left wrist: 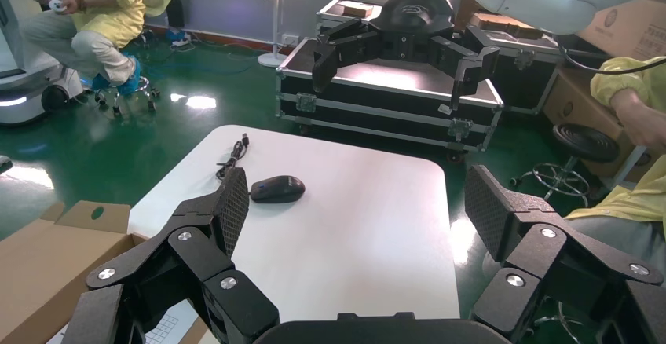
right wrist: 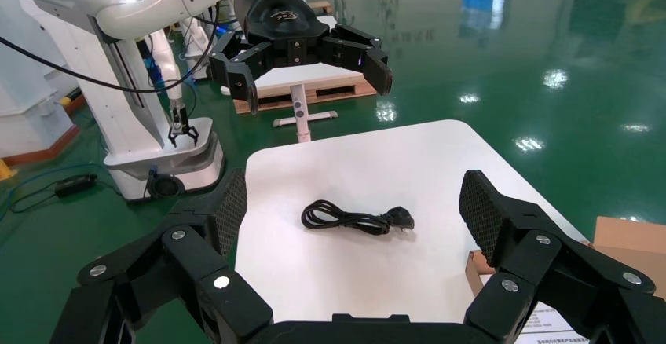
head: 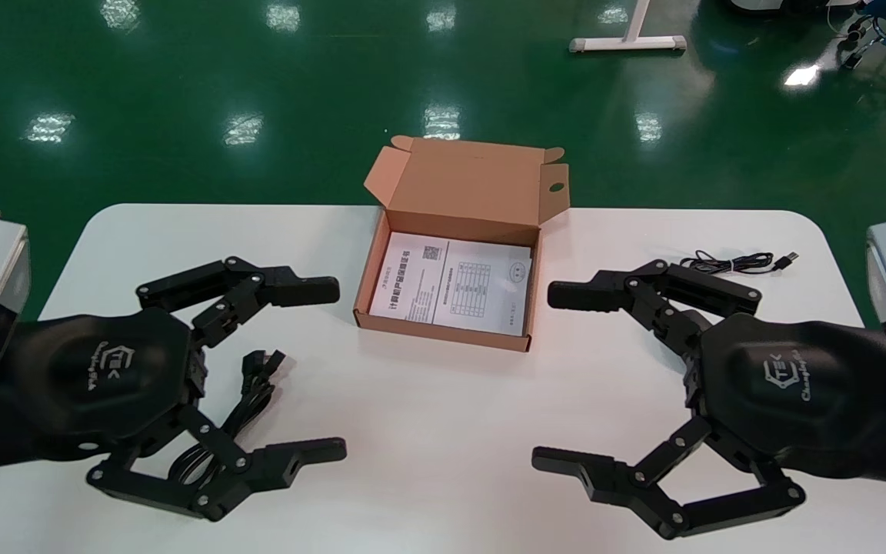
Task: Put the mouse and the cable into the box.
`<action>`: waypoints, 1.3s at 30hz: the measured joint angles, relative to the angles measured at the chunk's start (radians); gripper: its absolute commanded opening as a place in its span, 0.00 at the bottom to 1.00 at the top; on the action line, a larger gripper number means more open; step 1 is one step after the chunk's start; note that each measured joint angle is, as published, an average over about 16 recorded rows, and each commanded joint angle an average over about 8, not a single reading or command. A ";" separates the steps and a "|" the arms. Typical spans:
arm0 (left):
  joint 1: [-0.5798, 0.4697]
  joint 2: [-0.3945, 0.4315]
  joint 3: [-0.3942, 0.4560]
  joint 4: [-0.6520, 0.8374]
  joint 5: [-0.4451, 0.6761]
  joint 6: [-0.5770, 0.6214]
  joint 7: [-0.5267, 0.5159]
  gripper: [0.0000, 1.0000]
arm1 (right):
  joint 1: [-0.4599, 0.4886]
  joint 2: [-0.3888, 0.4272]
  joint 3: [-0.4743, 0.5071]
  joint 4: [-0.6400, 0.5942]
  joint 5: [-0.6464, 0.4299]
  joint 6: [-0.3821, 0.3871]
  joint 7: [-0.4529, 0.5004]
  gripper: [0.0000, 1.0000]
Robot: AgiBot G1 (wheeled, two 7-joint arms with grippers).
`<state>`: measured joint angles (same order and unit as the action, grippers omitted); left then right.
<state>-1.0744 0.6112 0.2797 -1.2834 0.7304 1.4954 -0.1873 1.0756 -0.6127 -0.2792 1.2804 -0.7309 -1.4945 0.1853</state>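
An open cardboard box (head: 381,231) stands at the table's middle back, with its lid up. A coiled black power cable (head: 252,392) lies on the near left, partly under my left gripper (head: 331,369), which hangs open above the table. In the right wrist view that cable (right wrist: 357,220) lies free. My right gripper (head: 552,377) also hangs open, on the near right. The black mouse (left wrist: 276,189) shows only in the left wrist view, lying by its thin cord (left wrist: 233,155). In the head view my right hand hides the mouse, and only its cord (head: 735,264) shows.
A printed leaflet (head: 458,286) covers the box floor. The white table (head: 443,431) has rounded corners and green floor beyond. A black flight case (left wrist: 393,96) and seated people stand off the table's right side, and a white robot base (right wrist: 149,132) off its left.
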 measured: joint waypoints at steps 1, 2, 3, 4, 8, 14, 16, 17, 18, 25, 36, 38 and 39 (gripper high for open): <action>0.000 0.000 0.000 0.000 0.000 0.000 0.000 1.00 | 0.000 0.000 0.000 0.000 0.000 0.000 0.000 1.00; 0.000 0.000 0.000 0.000 0.000 0.000 0.000 1.00 | 0.000 0.000 0.000 0.000 0.000 0.000 0.000 1.00; 0.000 0.000 0.000 0.000 0.000 0.000 0.000 1.00 | 0.000 0.000 0.000 0.000 0.000 0.000 0.000 1.00; 0.000 -0.001 0.000 -0.001 0.000 0.000 -0.001 1.00 | 0.000 0.000 0.000 0.000 0.000 0.000 0.000 1.00; 0.001 -0.001 0.001 0.000 0.001 0.001 -0.002 1.00 | 0.000 0.000 0.000 0.000 0.000 0.000 0.000 1.00; 0.018 -0.006 0.003 0.017 0.019 -0.009 0.015 1.00 | -0.005 0.008 -0.005 -0.010 -0.034 0.017 -0.012 1.00; 0.035 -0.011 0.002 0.032 0.031 -0.021 0.031 1.00 | -0.009 0.013 -0.008 -0.019 -0.058 0.033 -0.020 1.00; 0.046 -0.014 0.001 0.041 0.040 -0.030 0.042 1.00 | -0.012 0.015 -0.010 -0.024 -0.073 0.043 -0.025 1.00; 0.057 -0.017 0.000 0.049 0.049 -0.041 0.055 1.00 | -0.015 0.018 -0.012 -0.030 -0.088 0.053 -0.031 1.00; 0.175 -0.041 -0.021 0.122 0.122 -0.147 0.187 1.00 | -0.047 0.037 -0.029 -0.085 -0.226 0.166 -0.084 1.00; 0.417 -0.044 -0.092 0.188 0.146 -0.354 0.379 1.00 | -0.103 0.031 -0.045 -0.185 -0.402 0.368 -0.181 1.00; 0.458 -0.041 -0.107 0.190 0.138 -0.386 0.397 1.00 | -0.110 0.025 -0.046 -0.202 -0.421 0.398 -0.193 1.00; 0.478 -0.039 -0.114 0.190 0.133 -0.401 0.404 1.00 | -0.113 0.022 -0.047 -0.210 -0.429 0.412 -0.199 1.00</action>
<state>-0.5966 0.5724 0.1659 -1.0939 0.8631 1.0949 0.2166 0.9628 -0.5907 -0.3258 1.0704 -1.1599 -1.0827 -0.0132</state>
